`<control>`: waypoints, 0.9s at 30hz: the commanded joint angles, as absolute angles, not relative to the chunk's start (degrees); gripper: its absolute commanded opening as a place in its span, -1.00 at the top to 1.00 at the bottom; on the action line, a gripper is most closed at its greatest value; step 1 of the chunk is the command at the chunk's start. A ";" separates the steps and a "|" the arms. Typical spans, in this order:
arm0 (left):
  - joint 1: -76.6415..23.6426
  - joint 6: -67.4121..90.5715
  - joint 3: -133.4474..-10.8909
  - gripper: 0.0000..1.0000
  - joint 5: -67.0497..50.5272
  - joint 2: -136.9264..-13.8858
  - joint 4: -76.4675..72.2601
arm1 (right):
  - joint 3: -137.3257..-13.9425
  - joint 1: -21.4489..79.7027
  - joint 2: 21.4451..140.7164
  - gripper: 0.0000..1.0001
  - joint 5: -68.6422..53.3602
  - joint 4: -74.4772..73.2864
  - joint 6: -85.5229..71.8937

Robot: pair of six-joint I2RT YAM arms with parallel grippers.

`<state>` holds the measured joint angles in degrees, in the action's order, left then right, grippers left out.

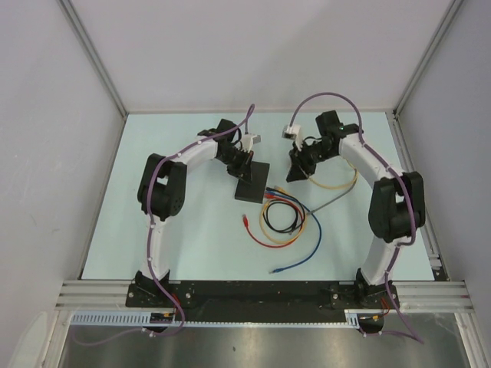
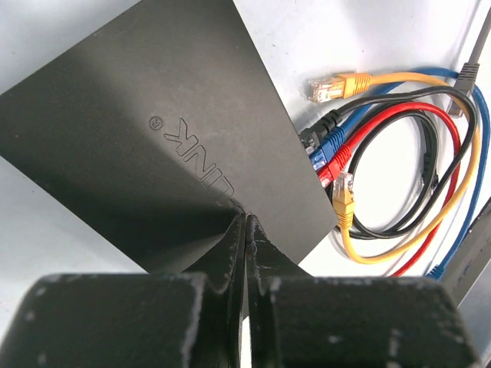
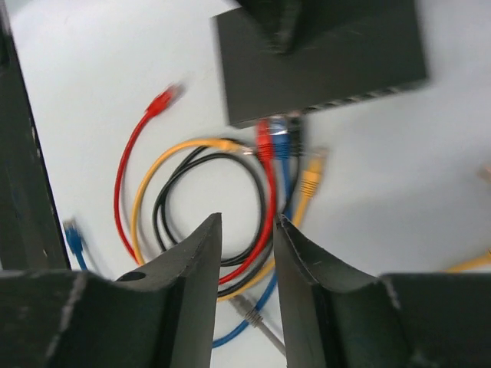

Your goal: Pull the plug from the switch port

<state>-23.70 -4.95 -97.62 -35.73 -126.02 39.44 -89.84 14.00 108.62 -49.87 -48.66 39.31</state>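
L tool (image 2: 245,221) closed, tips on middle of switch (image 2: 130,146) top.

We see the switch (image 1: 253,182), a flat matte-black box, lying flat near the middle of the counter (image 1: 192,238), with a red plug (image 3: 263,143), a blue plug (image 3: 280,146) and a black plug (image 3: 296,138) seated side by side along one edge.

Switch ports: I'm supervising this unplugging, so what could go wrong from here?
The red plug, blue plug and black plug sit side by side in the switch, so the open right end effector may pinch two. The shut left end effector only seems to press the switch, which might slide. The loose yellow cable could snag.
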 commanded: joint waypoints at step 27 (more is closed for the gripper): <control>-24.08 -1.05 -99.14 0.86 -41.66 -128.23 41.75 | -62.14 38.67 95.19 0.50 -36.65 -48.27 66.36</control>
<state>-23.77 -2.37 -99.55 -40.01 -128.16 42.09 -63.70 37.26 95.70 -39.97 -54.24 67.48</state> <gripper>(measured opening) 0.069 0.250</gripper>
